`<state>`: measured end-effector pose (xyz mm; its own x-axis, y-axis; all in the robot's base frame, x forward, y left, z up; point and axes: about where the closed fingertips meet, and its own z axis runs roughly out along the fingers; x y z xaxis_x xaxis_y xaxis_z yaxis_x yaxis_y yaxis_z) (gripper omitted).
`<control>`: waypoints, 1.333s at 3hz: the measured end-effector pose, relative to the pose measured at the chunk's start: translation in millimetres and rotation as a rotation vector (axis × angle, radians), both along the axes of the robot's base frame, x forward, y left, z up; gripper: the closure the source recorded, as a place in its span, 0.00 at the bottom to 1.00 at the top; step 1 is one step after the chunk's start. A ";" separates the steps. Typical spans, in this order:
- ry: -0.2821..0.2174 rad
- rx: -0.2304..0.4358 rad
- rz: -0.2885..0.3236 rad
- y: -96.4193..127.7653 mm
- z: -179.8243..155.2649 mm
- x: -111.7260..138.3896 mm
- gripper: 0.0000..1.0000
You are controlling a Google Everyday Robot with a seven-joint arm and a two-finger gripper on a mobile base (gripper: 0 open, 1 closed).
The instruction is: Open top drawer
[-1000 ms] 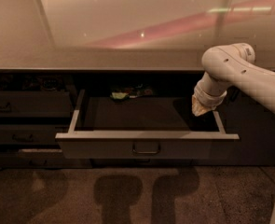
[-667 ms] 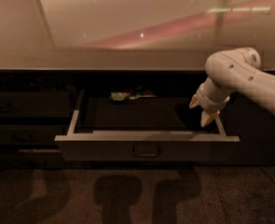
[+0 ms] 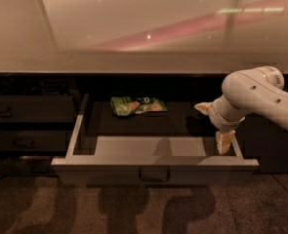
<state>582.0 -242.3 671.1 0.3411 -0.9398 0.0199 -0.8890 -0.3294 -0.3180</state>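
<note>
Gripper (image 3: 213, 126) was noted over the right front part of the top drawer (image 3: 109, 161), above the tray and just inside its right side edge. The jaws were seen spread apart, one finger pointing left and the other down, with nothing held between them. The lower finger was seen pressing the inside of the drawer front, pushing it open. The pale arm (image 3: 260, 94) was seen entering from the right.

The top drawer was found pulled well out from under the bench (image 3: 133, 62), front toward the camera, tray exposed. A green packet (image 3: 137, 105) was seen lying flat at the back of the tray. Handle (image 3: 154, 173): a small loop at the centre of the front, with nothing touching it.

Handling, as judged: a rigid, flat-fronted drawer, expected to run straight on its slides. The load was taken as light, since only the packet was carried. The front was judged too broad and smooth to be pinched. The loop handle was judged the proper place for a hold, with the bar clamped and the pull kept square to the front so that racking is avoided. The pale side edges were judged a poorer hold.

Two narrower drawers (image 3: 26, 110) were recorded shut at the left.
</note>
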 end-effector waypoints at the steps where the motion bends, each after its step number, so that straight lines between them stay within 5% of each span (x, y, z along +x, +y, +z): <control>1: -0.005 -0.025 -0.057 -10.2 -10.6 -25.3 0.00; 2: -0.007 -0.139 -0.171 -36.9 -22.7 -89.4 0.00; 4: 0.012 -0.134 -0.135 -33.4 -24.0 -96.7 0.00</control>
<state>485.4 -275.7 647.1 0.2131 -0.9662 0.1448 -0.9316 -0.2456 -0.2680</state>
